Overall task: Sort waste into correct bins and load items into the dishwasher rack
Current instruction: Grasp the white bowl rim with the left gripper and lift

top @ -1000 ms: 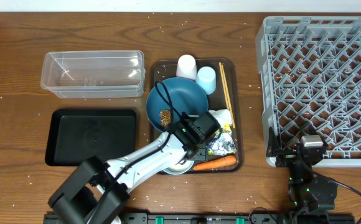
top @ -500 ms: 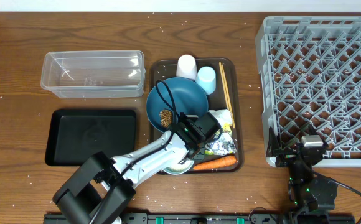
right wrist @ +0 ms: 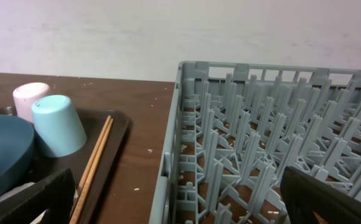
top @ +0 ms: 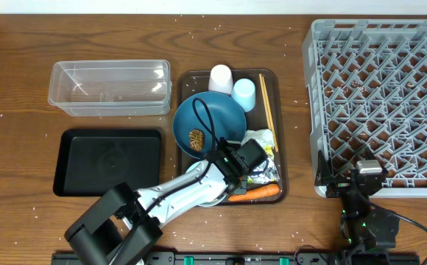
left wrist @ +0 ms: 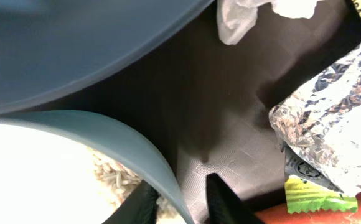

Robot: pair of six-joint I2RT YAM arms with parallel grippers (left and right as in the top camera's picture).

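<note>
Right gripper (right wrist: pixel 180 199) hangs nearest, jaws spread wide, just before the large square grey plastic lattice rack (top: pixel 379 96). Left gripper (left wrist: pixel 179 198) straddles the rim of the pale blue-white bowl (left wrist: pixel 106 130) on the brown serving tray (left wrist: pixel 187 93). Jaws narrow, actual pinch unclear. Beyond: crinkled silver foil (left wrist: pixel 336 124), round dark-blue bowl (top: pixel 228 110).

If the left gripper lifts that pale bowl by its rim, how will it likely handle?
The bowl looks rigid with a thin, smooth rim, so the fingers may slip. Gripped at one edge, it will probably tilt, and the rice inside could spill. The other bowl right beside it might get nudged.
</note>
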